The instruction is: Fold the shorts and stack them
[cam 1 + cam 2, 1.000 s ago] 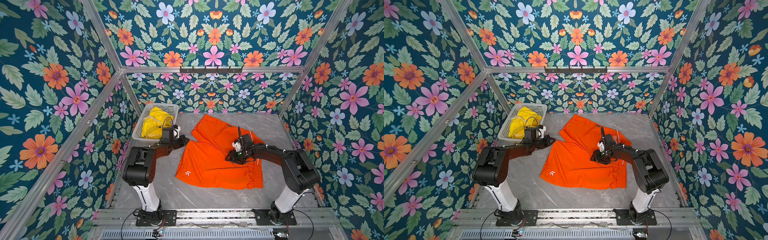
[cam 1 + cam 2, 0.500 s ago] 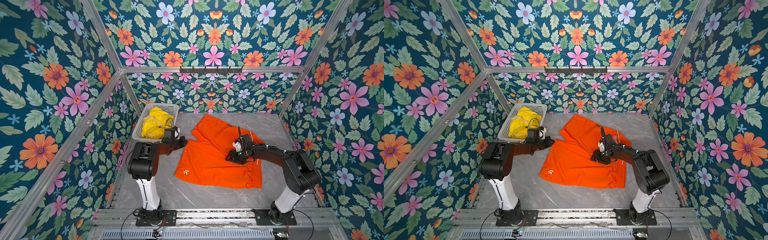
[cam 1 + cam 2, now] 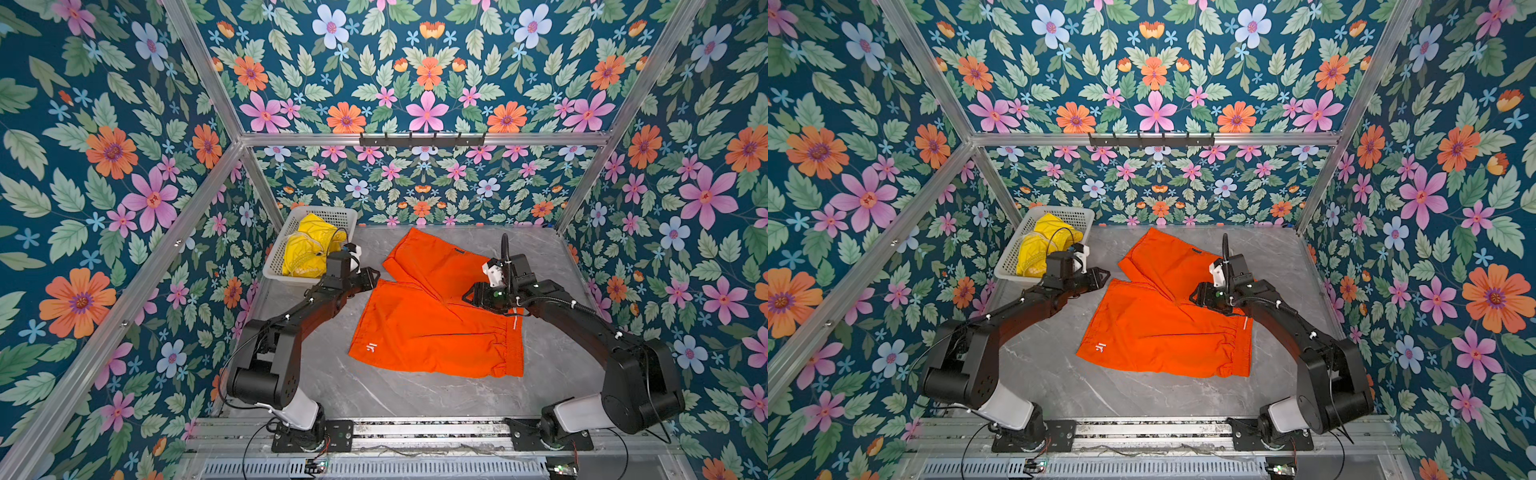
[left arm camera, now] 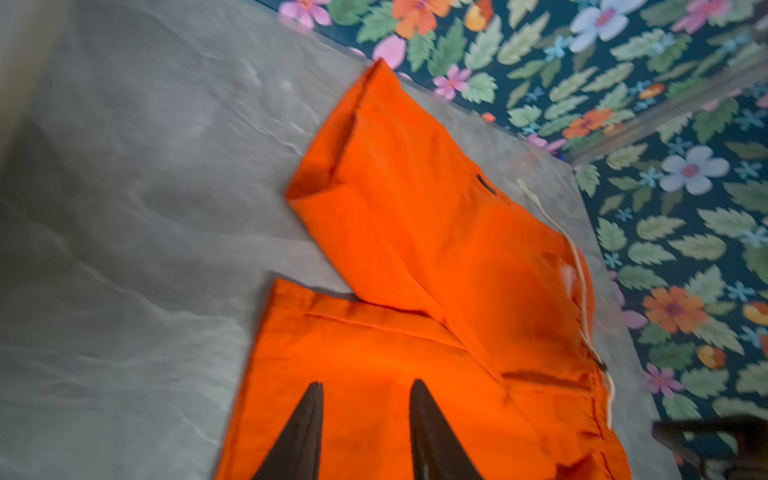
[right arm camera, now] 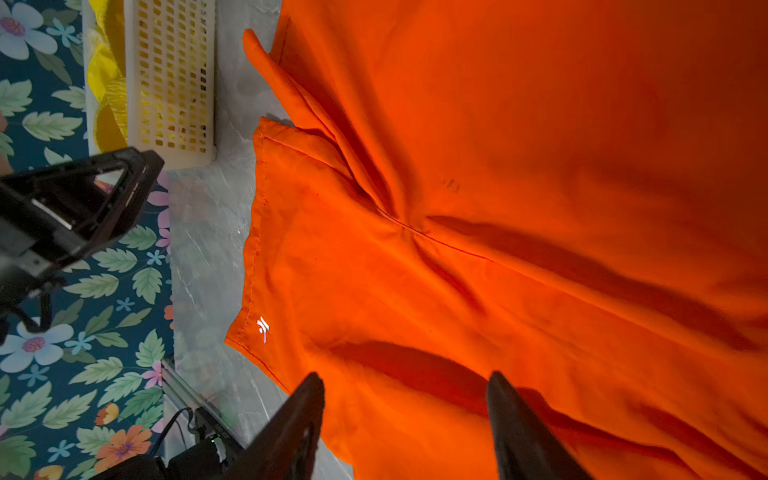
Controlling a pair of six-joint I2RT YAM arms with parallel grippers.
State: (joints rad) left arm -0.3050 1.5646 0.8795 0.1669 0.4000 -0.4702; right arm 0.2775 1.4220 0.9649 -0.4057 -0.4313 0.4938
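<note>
Top views both show the orange shorts [image 3: 424,328] spread on the grey table [image 3: 374,395], centre to right of centre. Waistband [image 3: 513,353] is on the right, legs pointing left. Near leg lies flat, with a small white logo [image 3: 369,348] at its near-left hem corner. Far leg angles away toward the back and overlaps the near leg at the crotch. Whitish drawstring [image 3: 515,322] shows just beside the waistband.

Yellow shorts [image 3: 307,253] sit bunched in the white basket [image 3: 332,214] at the back-left corner of the table. They are apart from the orange shorts and not folded.

Left gripper [image 3: 371,277] is raised, at the far-left hem corner of the near leg, just beside the basket's near end. Left wrist view is blurred. It shows the fingers [image 4: 307,428] spread with orange cloth visible in the gap and nothing pinched.

Right gripper [image 3: 470,296] is over the middle of the orange shorts, near where the legs meet. Right wrist view shows its fingers [image 5: 519,428] wide apart. Cloth lies beneath them and no fabric is caught between. The tips do not touch the cloth.

Orange shorts are unfolded, with creases running out from the crotch seam.
</note>
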